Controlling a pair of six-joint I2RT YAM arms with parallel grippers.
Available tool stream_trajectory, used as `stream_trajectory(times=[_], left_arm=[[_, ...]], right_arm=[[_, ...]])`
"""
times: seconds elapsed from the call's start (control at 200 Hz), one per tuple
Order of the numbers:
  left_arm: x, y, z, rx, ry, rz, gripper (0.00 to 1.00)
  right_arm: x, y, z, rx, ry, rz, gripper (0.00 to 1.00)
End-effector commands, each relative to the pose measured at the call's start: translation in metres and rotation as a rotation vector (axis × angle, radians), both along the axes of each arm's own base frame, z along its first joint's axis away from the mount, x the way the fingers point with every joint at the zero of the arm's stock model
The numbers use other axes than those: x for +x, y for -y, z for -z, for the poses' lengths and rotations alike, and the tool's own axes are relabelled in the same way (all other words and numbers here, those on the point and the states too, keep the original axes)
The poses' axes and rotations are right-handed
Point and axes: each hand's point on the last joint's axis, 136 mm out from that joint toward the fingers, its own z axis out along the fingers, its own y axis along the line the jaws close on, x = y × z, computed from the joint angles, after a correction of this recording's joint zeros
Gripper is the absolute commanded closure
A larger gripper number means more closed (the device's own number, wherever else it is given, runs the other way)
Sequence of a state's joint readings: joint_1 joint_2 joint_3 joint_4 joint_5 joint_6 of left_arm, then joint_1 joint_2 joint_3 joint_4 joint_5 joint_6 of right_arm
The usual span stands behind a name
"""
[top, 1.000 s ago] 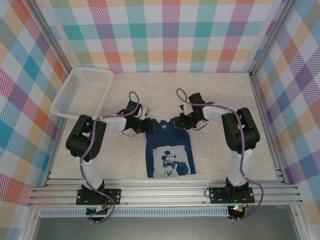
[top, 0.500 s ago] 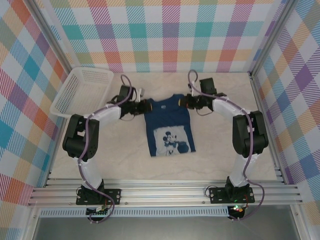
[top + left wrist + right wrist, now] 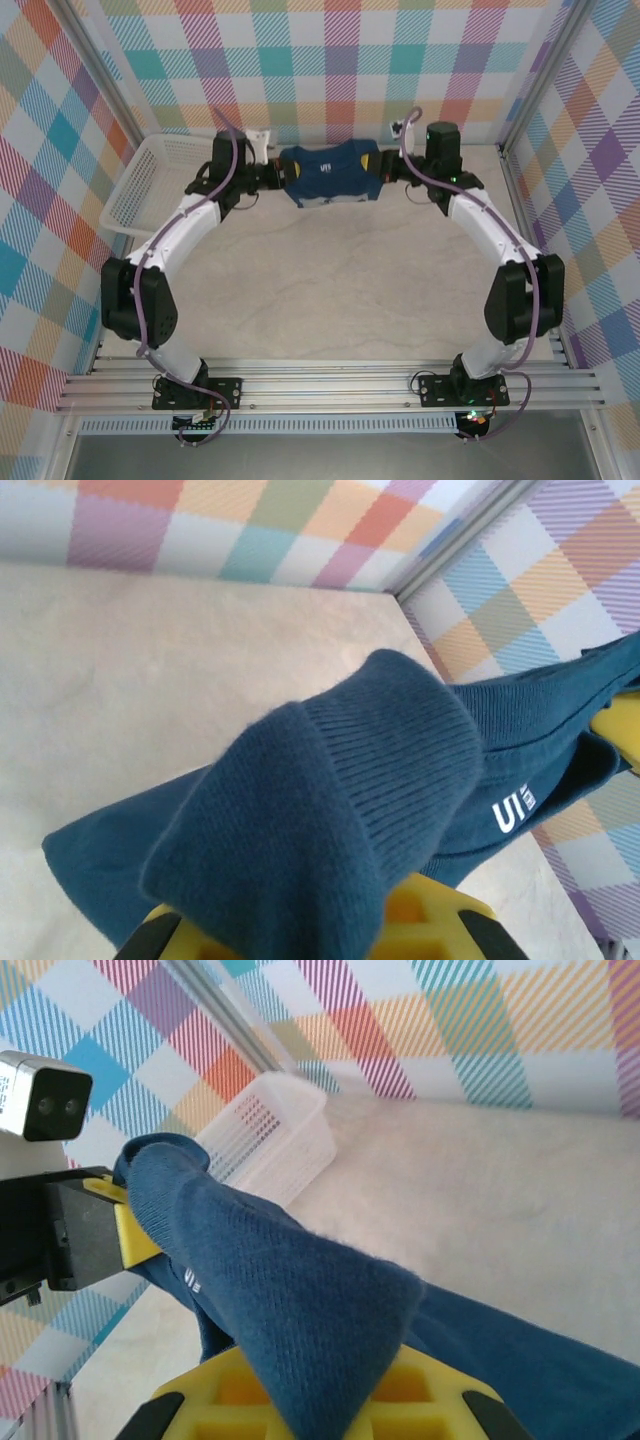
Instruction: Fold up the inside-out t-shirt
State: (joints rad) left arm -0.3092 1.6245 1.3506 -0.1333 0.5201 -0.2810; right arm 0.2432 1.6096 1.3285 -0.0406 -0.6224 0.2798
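The inside-out t-shirt (image 3: pixel 330 172) is dark navy blue with small white lettering. It hangs stretched in the air at the far end of the table, close to the back wall. My left gripper (image 3: pixel 282 176) is shut on its left end, where ribbed cloth (image 3: pixel 330 810) drapes over the yellow fingers (image 3: pixel 440 925). My right gripper (image 3: pixel 381 172) is shut on its right end, and a fold of cloth (image 3: pixel 300 1300) lies over its yellow fingers (image 3: pixel 225 1390). The shirt's lower part is bunched behind the stretched band.
A white basket (image 3: pixel 160 180) stands at the back left, just beside the left arm, and shows as the basket (image 3: pixel 270 1140) in the right wrist view. The checked back wall (image 3: pixel 330 70) rises right behind the shirt. Bare table (image 3: pixel 330 290) lies in front.
Both grippers have travelled from mid-table to the back wall and risen. The shirt, flat on the table before, now hangs between them, and only the top edge of its cartoon print is in sight.
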Motion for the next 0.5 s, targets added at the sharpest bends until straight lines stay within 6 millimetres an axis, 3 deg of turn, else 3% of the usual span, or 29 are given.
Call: stream_trajectory(times=[0.0,0.115,0.24,0.495], left_arm=[[-0.042,0.013,0.037,-0.009,-0.097,0.048,1.0],[-0.081,0.022,0.073,0.016,-0.184,0.076,1.0],[-0.105,0.028,0.094,0.024,-0.24,0.091,1.0],[-0.094,0.022,0.137,0.129,-0.351,0.036,1.0]], right_arm=[[-0.036,0.001,0.037,0.021,-0.089,-0.036,0.99],[-0.074,0.013,0.085,0.005,-0.224,0.012,0.98],[-0.099,0.025,0.115,-0.014,-0.299,0.065,0.98],[-0.084,0.037,0.154,-0.118,-0.414,0.163,0.97]])
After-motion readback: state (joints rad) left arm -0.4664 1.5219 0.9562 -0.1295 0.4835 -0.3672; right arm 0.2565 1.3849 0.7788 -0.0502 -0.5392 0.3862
